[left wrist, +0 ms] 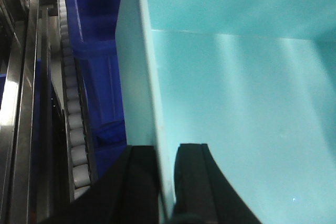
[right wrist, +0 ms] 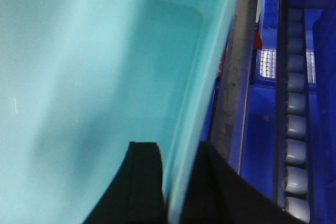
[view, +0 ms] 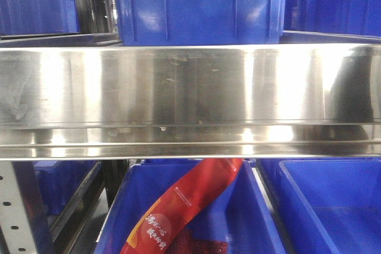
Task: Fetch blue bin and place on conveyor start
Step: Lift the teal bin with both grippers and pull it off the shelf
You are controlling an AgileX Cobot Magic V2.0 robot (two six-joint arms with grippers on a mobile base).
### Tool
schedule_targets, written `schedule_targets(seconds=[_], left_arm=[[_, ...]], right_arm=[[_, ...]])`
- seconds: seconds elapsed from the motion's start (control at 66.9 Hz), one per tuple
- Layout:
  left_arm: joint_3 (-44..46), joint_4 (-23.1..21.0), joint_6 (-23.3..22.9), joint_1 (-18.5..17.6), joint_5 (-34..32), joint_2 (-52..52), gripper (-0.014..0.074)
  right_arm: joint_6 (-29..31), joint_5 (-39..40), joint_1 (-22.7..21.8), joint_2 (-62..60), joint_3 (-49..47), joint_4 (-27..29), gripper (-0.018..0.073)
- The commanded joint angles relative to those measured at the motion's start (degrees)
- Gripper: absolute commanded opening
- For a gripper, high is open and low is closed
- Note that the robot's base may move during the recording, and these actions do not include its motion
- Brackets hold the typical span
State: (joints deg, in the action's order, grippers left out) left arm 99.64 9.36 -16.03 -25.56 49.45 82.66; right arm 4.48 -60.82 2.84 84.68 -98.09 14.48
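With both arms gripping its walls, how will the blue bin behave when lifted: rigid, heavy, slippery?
Probably light: the blue bin looks empty in both wrist views. Its smooth, glossy walls may slip, since the left gripper and right gripper only pinch thin walls between their jaws. The walls might flex slightly, so uneven lifting could tilt it.

My black left tool [left wrist: 167,148] and black right tool [right wrist: 176,145] are pinching a plain turquoise bin [left wrist: 236,103]; royal-blue crates [view: 196,4] are surrounding a silvery rail [view: 190,87] and red packet [view: 184,206].
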Motion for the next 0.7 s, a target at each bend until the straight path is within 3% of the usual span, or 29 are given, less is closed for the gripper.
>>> schedule_targets(seconds=[0.0,0.688], left_arm=[[0.7,0.0,0.7,-0.1,-4.9,-0.8,-0.0111],[0.7,0.0,0.7,-0.1,-11.9,-0.8,-0.0111]], right_arm=[[1.4,1.1,-0.3,-0.3,-0.5,-1.6,-0.0153],[1.4,1.2,-0.3,-0.2,-0.5,-1.6,-0.0153]])
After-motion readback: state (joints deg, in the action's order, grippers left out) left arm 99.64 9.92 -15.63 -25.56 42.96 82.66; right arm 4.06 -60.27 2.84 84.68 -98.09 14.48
